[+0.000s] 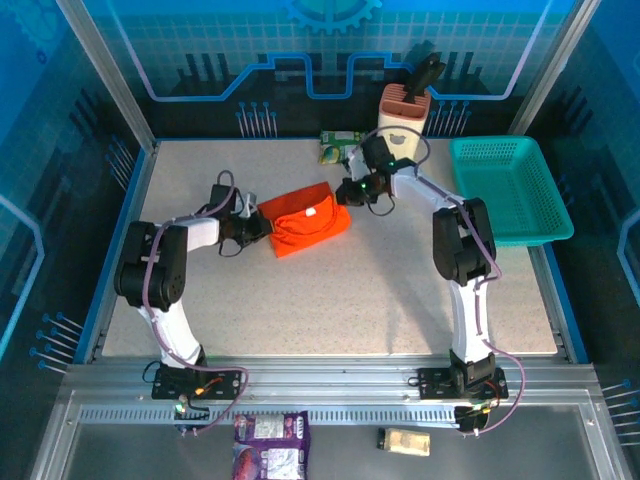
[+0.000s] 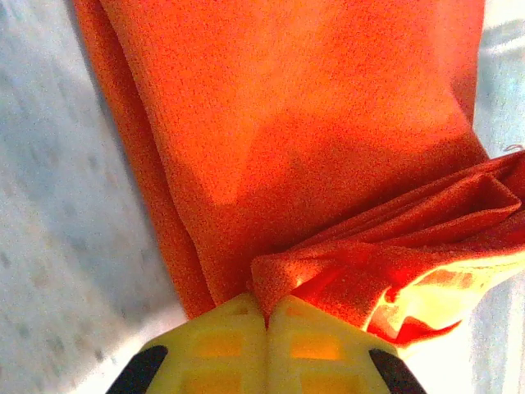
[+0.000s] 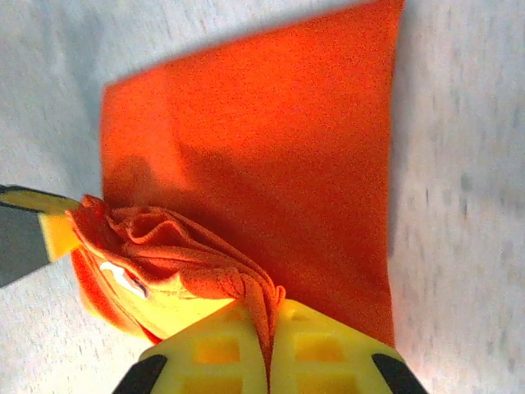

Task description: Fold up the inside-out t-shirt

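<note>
Spreading across most of the top view, the pale speckled table [image 1: 350,300] carries everything else. Both arms reach in from their bases at 6 o'clock, the left arm [image 1: 150,275] bending toward the middle and the right arm [image 1: 460,245] stretching toward 12 o'clock. A teal mesh basket [image 1: 505,190] sits at the table's 2 o'clock edge, well apart from the cloth. The inside-out t-shirt [image 1: 305,222], bright orange, lies folded into a compact slanted block a little toward 11 o'clock from the table's centre, flat layers below and a bunched wad of folds on top. A tan holder [image 1: 403,112] with a dark tool standing in it is at the 1 o'clock edge, and a green packet [image 1: 335,147] lies just beside it at 12 o'clock. Off the table, beyond the near rail at 6 o'clock, lie a purple packet [image 1: 270,440] and a small tan item [image 1: 405,440]. The left gripper [image 1: 256,226] meets the shirt at its 9 o'clock end; in the left wrist view its yellow fingertips [image 2: 238,328] are pressed together with a pinch of orange cloth [image 2: 295,164] between them. The right gripper [image 1: 347,190] meets the shirt at its 1 o'clock corner; in the right wrist view its yellow fingertips [image 3: 221,336] are likewise clamped on a gathered ridge of cloth [image 3: 246,148]. A small white tag [image 3: 123,279] shows on the bunched part.
</note>
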`<move>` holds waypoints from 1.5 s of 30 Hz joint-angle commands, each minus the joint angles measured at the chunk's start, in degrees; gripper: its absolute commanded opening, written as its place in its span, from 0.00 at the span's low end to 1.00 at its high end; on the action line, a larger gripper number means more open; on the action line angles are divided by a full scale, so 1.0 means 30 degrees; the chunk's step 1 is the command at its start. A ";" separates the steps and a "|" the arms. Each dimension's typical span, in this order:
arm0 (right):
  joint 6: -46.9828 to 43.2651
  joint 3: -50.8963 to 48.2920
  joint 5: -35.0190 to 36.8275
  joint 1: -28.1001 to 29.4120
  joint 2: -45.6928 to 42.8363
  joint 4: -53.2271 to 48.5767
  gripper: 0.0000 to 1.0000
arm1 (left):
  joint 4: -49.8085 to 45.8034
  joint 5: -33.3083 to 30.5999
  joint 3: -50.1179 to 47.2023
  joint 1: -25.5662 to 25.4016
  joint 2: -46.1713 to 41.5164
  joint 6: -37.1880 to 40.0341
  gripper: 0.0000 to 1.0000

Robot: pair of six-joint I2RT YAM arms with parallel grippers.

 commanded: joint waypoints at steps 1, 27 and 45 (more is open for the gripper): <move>-0.0055 -0.3167 -0.0363 0.0228 -0.3178 0.0287 0.00 | -0.1088 0.0442 -0.1347 -0.1278 -0.2021 -0.0399 0.00; 0.1532 -1.0386 0.0171 -0.0432 -0.8474 0.1484 0.00 | -0.4776 -0.1773 0.0287 -0.4393 -0.4623 0.0277 0.00; 0.1461 -0.7041 -0.0352 -0.1525 -0.4429 0.1703 0.00 | -0.3279 0.0125 0.3912 -0.2912 0.1831 0.0447 0.00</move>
